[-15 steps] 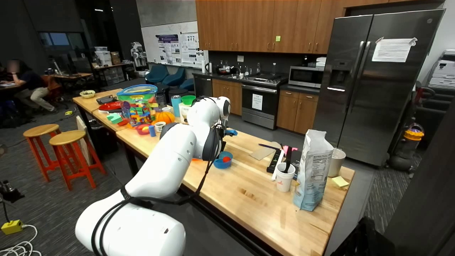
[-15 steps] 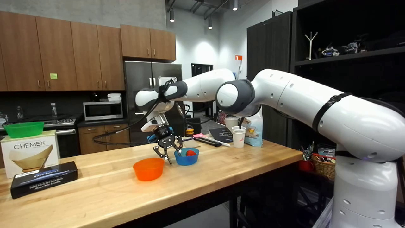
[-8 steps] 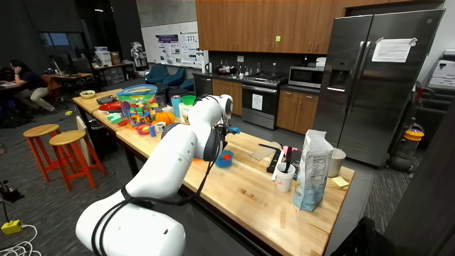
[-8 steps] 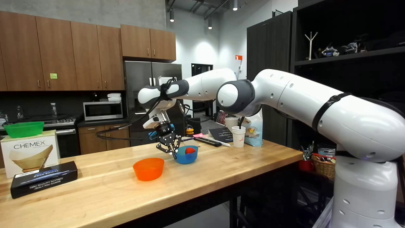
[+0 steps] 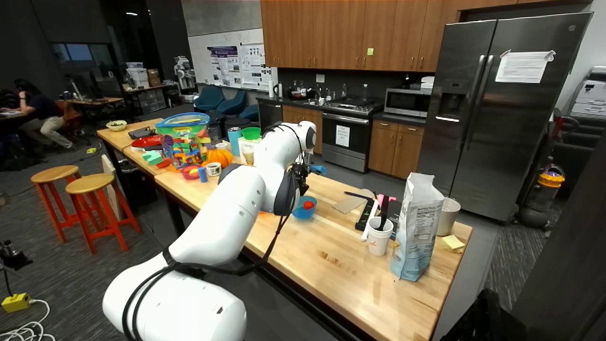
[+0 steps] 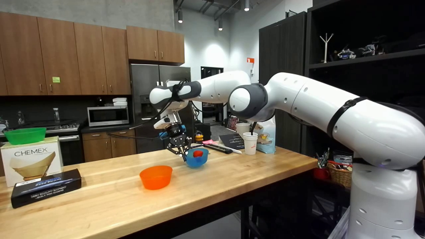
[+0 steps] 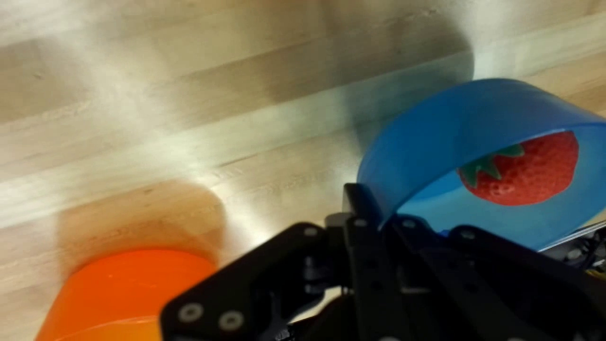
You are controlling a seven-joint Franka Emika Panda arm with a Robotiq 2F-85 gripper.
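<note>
We see one gripper [image 7: 381,222], clamped on the rim of one tilted blue bowl [image 7: 440,128]; one strawberry [image 7: 530,173] inside; one orange bowl [image 7: 132,286], upright on the table [image 6: 109,196].

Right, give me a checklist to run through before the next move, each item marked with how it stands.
1. Gripper shut on the rim of the blue plastic bowl: ok.
2. Toy strawberry inside that bowl: ok.
3. Blue plastic bowl level: not ok; it looks tilted.
4. Its base off the wooden tabletop: cannot tell.
5. Orange plastic bowl apart from the blue one: ok.
6. Stacked paper cups upright: ok.
</note>
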